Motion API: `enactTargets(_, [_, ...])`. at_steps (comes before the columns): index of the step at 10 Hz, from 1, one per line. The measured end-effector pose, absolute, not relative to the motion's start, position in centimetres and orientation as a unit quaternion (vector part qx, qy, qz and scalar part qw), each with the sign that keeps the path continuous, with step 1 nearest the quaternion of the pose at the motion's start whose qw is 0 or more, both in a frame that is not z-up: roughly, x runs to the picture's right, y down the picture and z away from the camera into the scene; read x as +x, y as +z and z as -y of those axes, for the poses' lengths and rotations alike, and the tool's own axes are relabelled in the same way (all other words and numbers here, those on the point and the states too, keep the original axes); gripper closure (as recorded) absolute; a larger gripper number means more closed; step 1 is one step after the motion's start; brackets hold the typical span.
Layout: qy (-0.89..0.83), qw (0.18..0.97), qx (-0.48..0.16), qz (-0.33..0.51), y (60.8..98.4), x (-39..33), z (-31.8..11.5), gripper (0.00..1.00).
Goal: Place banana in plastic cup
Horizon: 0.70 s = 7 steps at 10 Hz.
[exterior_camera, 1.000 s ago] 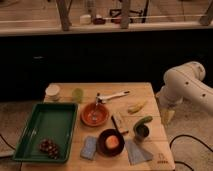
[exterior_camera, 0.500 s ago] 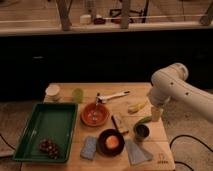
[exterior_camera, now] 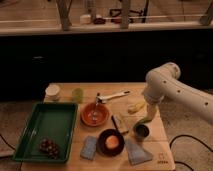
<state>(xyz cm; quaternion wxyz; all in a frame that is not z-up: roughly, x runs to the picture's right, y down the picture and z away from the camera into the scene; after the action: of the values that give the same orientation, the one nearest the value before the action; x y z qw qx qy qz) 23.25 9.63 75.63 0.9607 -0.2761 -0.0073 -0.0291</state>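
A: Wooden surface [exterior_camera: 159,143], right side: the white arm's [exterior_camera: 176,88] claw [exterior_camera: 150,111] hangs with jaws apart, empty, just beside the small pale yellow curved banana [exterior_camera: 135,107].
B: And the translucent yellow-green plastic cup [exterior_camera: 77,95]?
A: Back left, well apart, upright.

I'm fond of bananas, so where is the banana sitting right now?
In the camera view the banana lies on the table, right of the orange bowl. The gripper hangs close beside it on the right, and the metal cup stands just in front.
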Motion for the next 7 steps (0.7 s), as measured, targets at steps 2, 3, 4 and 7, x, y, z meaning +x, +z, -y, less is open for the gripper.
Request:
enactTargets(2, [-0.035, 0.961, -0.276, 0.013, 76.0, 23.3, -9.8, 0.20])
enactTargets(3, [-0.038, 0.960, -0.275, 0.019, 76.5, 23.4, -9.9, 0.20])
enactTargets(4, [-0.041, 0.960, -0.275, 0.024, 77.8, 23.4, -9.9, 0.20])
enactTargets(7, [-0.049, 0.960, -0.275, 0.034, 79.5, 23.6, -9.9, 0.20])
